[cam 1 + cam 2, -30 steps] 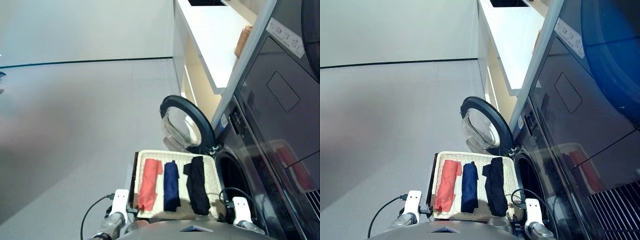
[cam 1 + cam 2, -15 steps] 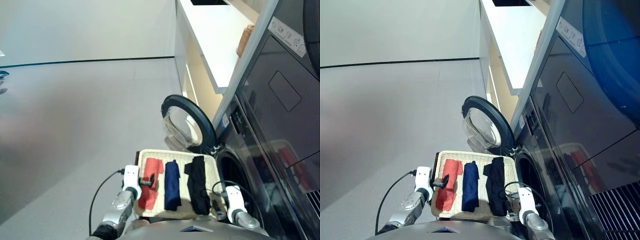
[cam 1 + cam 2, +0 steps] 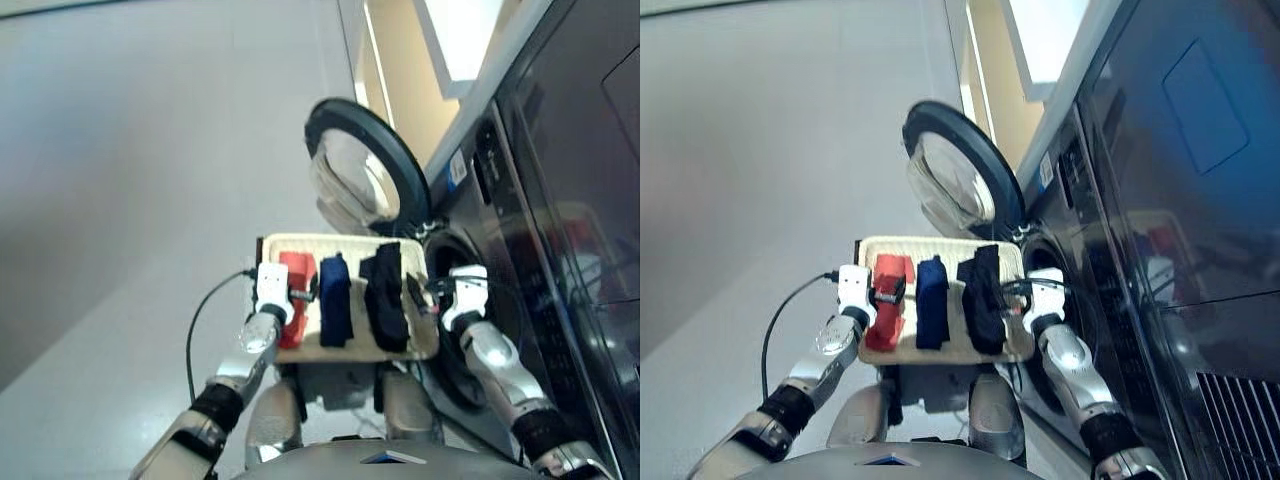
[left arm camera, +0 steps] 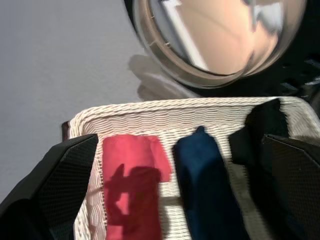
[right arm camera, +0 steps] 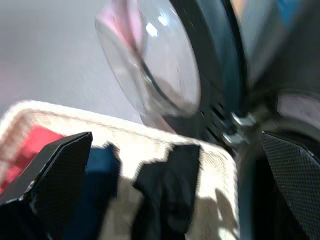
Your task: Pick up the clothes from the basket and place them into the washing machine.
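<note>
The cream-white basket stands in front of the dark washing machine, whose round door hangs open behind it. Three clothes lie side by side in it: a coral-red one, a navy one and a black one. My left gripper hovers open over the red garment, holding nothing. By the basket's right edge, my right gripper is open next to the black garment. The drum opening is dark behind my right arm.
The open door's glass bowl bulges toward the basket's far rim. A black cable loops off my left wrist. Grey floor spreads to the left, and a pale counter runs beside the machine at the back.
The camera has tilted down. Both arms have reached forward: the left gripper is further over the red garment, the right gripper has come up to the basket's right edge.
</note>
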Tool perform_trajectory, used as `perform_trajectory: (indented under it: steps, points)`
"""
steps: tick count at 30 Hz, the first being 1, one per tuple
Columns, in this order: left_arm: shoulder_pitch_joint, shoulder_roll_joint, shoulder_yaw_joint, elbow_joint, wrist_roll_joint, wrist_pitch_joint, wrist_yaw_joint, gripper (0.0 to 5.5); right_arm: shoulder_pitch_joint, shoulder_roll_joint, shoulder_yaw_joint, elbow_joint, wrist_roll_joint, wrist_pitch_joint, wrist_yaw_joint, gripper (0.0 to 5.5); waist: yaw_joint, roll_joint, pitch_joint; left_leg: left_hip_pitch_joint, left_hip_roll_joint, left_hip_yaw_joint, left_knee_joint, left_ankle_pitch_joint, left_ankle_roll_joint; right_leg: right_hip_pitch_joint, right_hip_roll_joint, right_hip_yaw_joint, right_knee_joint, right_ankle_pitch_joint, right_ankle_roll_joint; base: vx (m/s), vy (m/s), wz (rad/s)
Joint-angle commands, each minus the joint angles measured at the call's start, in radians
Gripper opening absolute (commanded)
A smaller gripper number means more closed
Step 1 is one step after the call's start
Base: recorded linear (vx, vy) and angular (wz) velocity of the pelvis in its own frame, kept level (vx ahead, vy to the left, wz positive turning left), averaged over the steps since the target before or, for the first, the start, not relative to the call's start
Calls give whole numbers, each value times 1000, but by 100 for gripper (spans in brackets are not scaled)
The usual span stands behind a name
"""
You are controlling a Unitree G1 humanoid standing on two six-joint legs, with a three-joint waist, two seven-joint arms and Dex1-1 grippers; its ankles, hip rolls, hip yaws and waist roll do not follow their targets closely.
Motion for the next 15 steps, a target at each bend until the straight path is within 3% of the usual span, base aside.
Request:
perform_trajectory:
  steps: [1,11,15]
  points:
    - [-77,-36,0,53,6,-48,104,550,-97,-17,44,-185,-22,-90,-48,550,5,-9,10,-50,19,-11,150,-79,-8,-94,-29,38,237,-118,42,-96,-22,-68]
    - [-240,-57,25,167,17,-39,218,550,-295,10,124,-345,5,-131,-102,550,-9,-22,126,-219,25,-27,247,-81,-1,-262,-15,63,328,-121,26,-92,-17,-6]
    - [-292,-56,47,226,-12,-42,254,550,-350,28,156,-362,7,-140,-117,550,-16,-30,129,-316,32,-27,294,-88,-1,-364,-7,78,369,-125,21,-65,2,-36]
